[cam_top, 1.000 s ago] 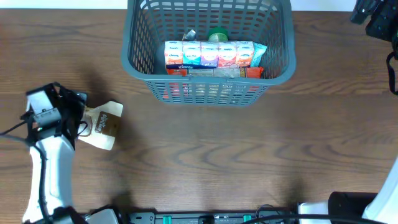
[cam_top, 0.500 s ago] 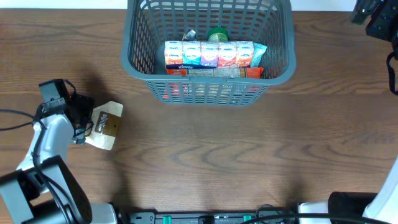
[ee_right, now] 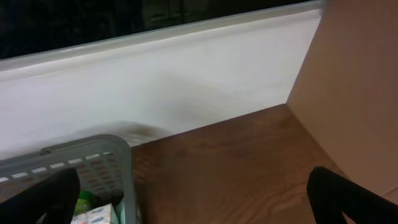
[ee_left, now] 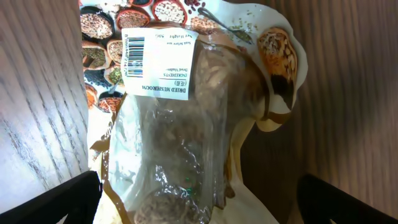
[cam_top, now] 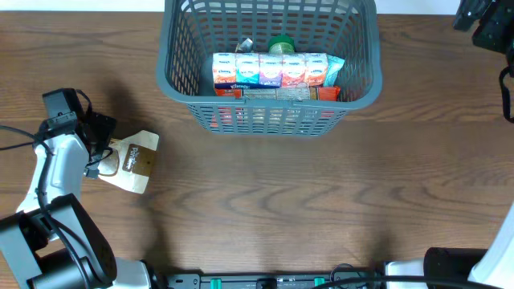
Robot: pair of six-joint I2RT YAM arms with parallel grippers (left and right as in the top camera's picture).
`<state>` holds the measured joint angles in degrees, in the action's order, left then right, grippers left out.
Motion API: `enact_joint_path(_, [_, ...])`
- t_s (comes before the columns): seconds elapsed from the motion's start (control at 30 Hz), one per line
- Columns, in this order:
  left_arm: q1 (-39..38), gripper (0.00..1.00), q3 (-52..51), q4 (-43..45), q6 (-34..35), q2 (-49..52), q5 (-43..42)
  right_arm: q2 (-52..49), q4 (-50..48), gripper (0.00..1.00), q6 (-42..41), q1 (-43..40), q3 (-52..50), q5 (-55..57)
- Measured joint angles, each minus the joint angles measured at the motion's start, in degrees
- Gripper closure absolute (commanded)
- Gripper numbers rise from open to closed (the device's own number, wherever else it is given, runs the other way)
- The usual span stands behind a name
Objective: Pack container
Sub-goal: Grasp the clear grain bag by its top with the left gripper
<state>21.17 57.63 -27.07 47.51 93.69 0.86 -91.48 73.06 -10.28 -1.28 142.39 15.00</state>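
The left fingers (ee_left: 56, 199) are spread wide, straddling one end of a pouch (ee_left: 186, 137) lying flat on the bench (ee_left: 37, 112), not closed on it. The right fingers (ee_right: 348, 199) are spread wide above a bench corner. The basket (cam_top: 178, 80) stands well apart from the left fingers, nearer the right pair, and holds a row of cartons (cam_top: 269, 71).

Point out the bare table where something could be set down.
Bare table runs wide in front of the container, from the mushroom pouch to the right edge. Crowded: inside the container's near half, and around the left hand.
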Motion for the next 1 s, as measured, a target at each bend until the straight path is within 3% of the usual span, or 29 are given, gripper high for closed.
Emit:
enact_joint_path(0.7, [-0.02,0.01,3.67,0.52,-1.27,12.11,1.55,0.0,0.0,0.01,0.0,0.0,0.0,0.0])
enact_joint_path(1.0, [-0.37,0.01,6.6,0.31,-4.85,15.41,5.16,0.0,0.0,0.01,0.0,0.0,0.0,0.0])
